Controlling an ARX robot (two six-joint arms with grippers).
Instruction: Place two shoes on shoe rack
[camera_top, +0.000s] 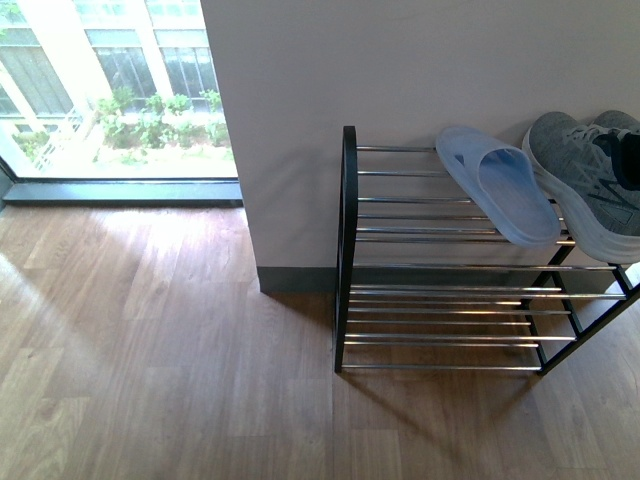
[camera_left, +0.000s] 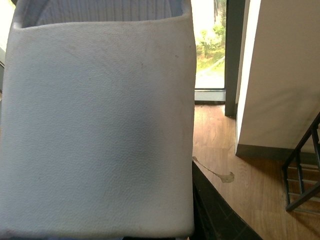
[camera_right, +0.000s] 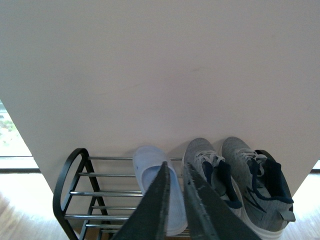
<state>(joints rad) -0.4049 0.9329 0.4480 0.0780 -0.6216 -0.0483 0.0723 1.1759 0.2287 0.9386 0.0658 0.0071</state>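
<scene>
The second slide (camera_left: 100, 130) fills the left wrist view, apparently held in the left jaws, which are hidden. Its mate (camera_top: 500, 185) lies on the shoe rack (camera_top: 450, 290) top tier, left of the sneakers (camera_right: 240, 185), toe far. Right gripper (camera_right: 175, 200) jaws nearly closed, empty.

- Top tier of the shoe rack (camera_top: 345, 250): bare rods are seen at its left end, between the black side piece and the pale blue slide (camera_top: 497, 182).
- Right part of the top tier is taken up by the slide and, just beside it, the grey sneakers (camera_top: 590, 175).
- Rear of the rack is closed off by the white wall (camera_top: 330, 80).
- Lower tiers are seen bare; access from above is barred by the top rods.
- Wooden floor (camera_top: 150, 350) in front of and left of the rack is seen unobstructed.
- Left wrist view is largely blocked by a second pale slide (camera_left: 100, 130).
</scene>
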